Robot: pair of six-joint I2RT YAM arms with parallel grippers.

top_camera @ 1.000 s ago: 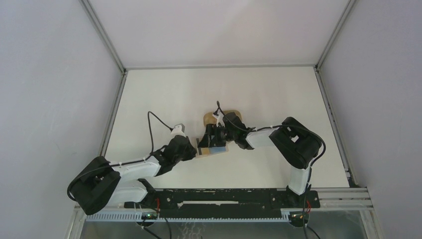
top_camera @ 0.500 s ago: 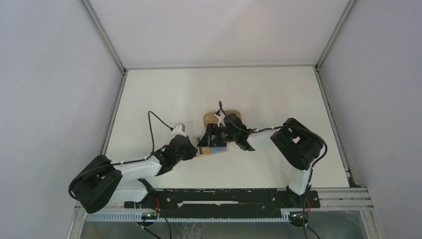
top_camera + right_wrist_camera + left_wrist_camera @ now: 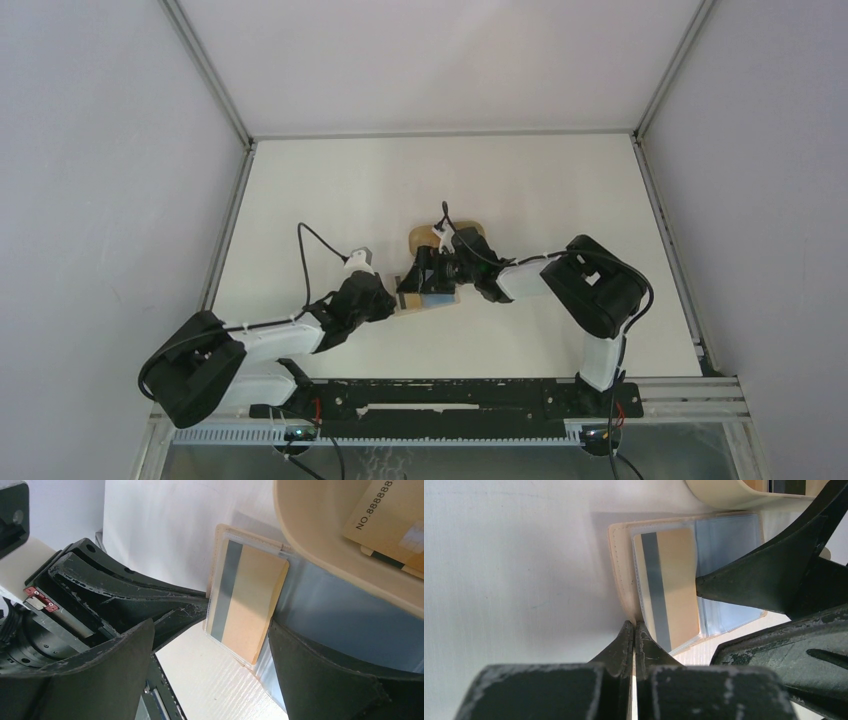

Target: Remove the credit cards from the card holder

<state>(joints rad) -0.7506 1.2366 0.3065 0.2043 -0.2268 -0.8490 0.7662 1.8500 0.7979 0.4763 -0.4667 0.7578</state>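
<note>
Worktop (image 3: 400, 180), white, both arms meeting at its middle.

- Card holder (image 3: 428, 297): lies open and flat on the worktop, just on the near side of the oval wooden tray (image 3: 320, 550). Beige border, clear plastic sleeves facing up.
- Tan card (image 3: 669, 585) with a grey stripe down one long side: sits in the holder's sleeve next to the beige border. In the right wrist view, the corner by the tray looks to poke past the sleeve edge.
- Second card (image 3: 395, 525), gold-tan and printed "NO.8888…": lies inside the tray, apart from the holder. Something dark shows under its edge; cannot tell what.
- Left end effector (image 3: 634, 630): clenched, fingers pressed together with almost no gap. The tips meet the holder's outer edge beside the striped card. Whether they nip the edge or only press on it, cannot tell.
- Right end effector (image 3: 432, 275): released, fingers spread wide over the holder. One fingertip (image 3: 700, 581) sits right at the tan card's long edge opposite the stripe. The other is well off to the side. Nothing is held between them.
</note>
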